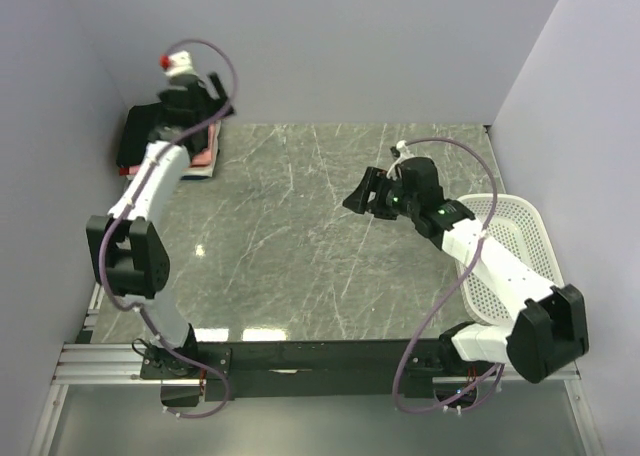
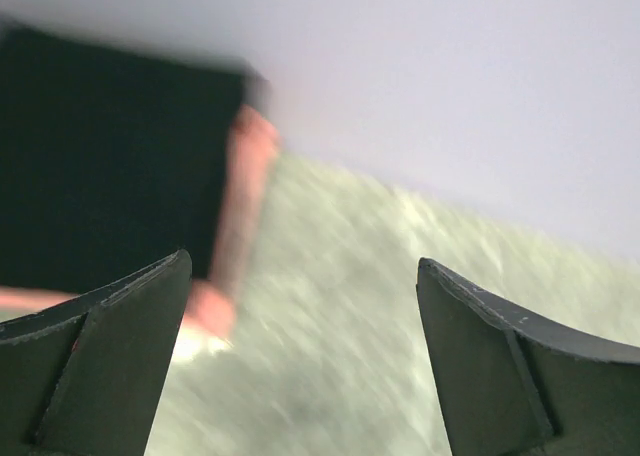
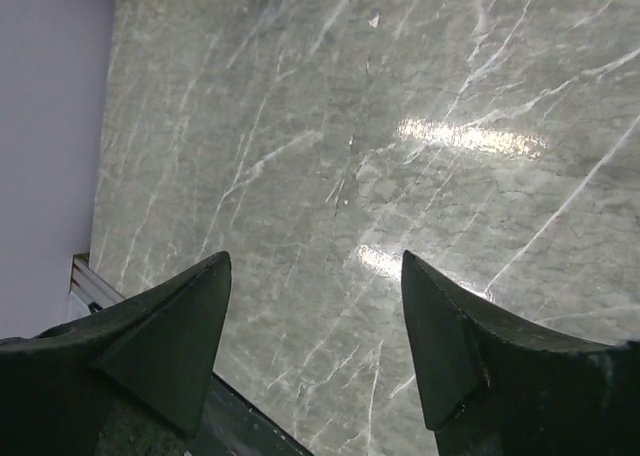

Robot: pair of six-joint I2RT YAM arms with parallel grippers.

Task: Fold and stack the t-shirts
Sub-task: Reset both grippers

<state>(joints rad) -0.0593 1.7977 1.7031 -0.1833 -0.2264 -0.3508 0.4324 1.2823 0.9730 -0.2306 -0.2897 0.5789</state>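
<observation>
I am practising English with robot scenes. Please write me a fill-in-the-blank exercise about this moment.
The folded stack has a ___ shirt on top.
It lies at the far ___ corner of the table.
The right gripper holds ___.
The white basket stands at the table's ___ edge.
Missing words: black; left; nothing; right.

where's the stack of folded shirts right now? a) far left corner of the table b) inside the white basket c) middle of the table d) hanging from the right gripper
a: the folded t-shirts, black on top of pink, lie at the far left corner of the table, and the right gripper is open with nothing in it.
</observation>
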